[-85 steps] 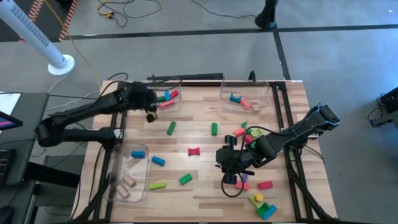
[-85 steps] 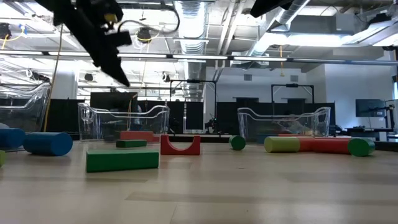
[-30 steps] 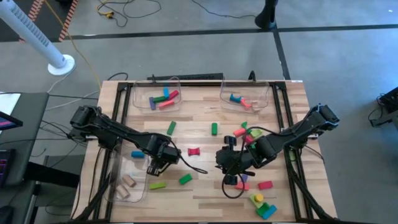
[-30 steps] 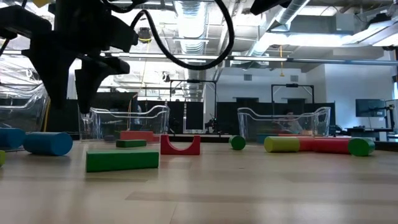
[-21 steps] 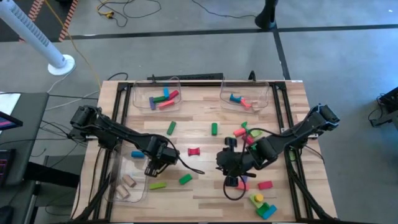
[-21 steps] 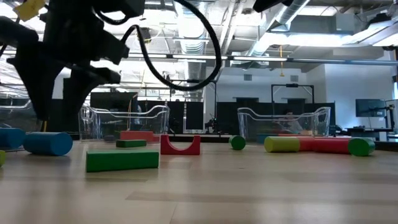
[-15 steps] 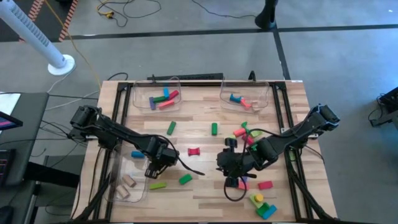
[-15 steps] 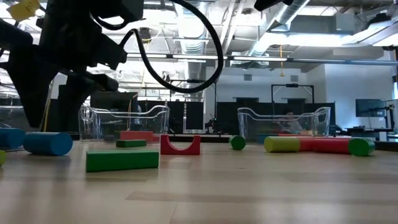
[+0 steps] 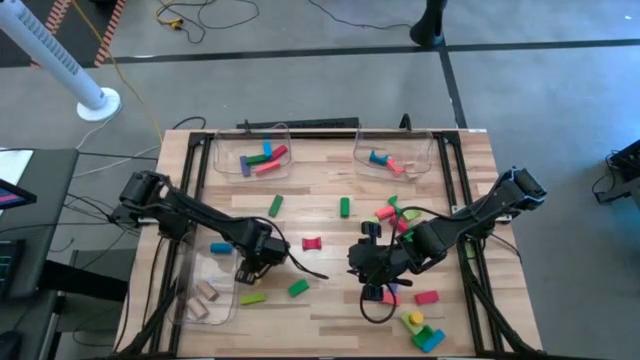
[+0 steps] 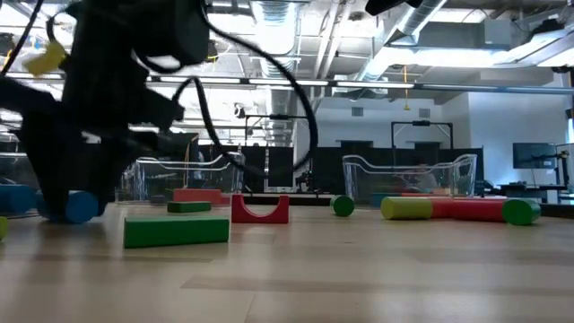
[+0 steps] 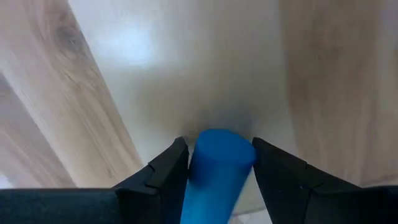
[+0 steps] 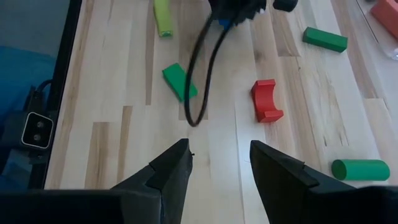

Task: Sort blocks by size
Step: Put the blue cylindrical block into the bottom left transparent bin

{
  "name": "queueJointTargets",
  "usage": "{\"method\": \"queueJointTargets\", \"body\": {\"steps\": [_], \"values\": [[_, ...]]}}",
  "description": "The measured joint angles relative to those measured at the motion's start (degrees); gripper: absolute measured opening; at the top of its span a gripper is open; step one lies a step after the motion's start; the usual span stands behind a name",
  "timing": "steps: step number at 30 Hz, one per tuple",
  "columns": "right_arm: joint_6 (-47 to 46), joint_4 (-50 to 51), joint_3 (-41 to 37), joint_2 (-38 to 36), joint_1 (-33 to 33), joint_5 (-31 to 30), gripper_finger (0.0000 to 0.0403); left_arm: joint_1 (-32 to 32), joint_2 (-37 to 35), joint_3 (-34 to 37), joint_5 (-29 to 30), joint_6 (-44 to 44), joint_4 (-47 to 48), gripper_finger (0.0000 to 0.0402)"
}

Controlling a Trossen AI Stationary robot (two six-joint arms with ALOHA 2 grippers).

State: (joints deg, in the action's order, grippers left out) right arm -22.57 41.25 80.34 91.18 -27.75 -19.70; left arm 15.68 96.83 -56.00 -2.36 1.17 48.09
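In the left wrist view and the low view we see the left gripper [image 11: 214,163] with a blue wooden cylinder [image 11: 217,168] between its partly open fingers [image 11: 165,171], low on the pale wooden table [image 11: 112,74]; whether they grip it we cannot tell. From above, that arm's head hides the cylinder, reaching in from the table's left edge. The right gripper [image 12: 219,163] hovers part-open and empty near a red arch block [image 12: 266,99], its arm angling in from the right.

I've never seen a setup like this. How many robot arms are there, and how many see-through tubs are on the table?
Robot arms: 2 (left, right)
Clear bins: 3 (far left, far right, left edge)
Total: 5
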Motion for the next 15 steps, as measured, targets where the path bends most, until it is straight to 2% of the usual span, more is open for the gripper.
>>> {"method": "queueJointTargets", "body": {"steps": [5,11,15], "values": [[0.02,-0.04,0.00,0.00,0.00,-0.02,0.0198,-0.54,3.45,-1.25,0.73,-2.28,0.75,0.0164],[0.03,0.05,0.00,0.00,0.00,-0.02,0.0198,-0.89,3.49,-3.38,2.92,-3.94,1.71,0.0124],[0.07,0.11,0.00,0.00,0.00,-0.04,0.0198,-1.02,3.41,-6.35,4.45,-5.23,1.02,0.0123]]}}
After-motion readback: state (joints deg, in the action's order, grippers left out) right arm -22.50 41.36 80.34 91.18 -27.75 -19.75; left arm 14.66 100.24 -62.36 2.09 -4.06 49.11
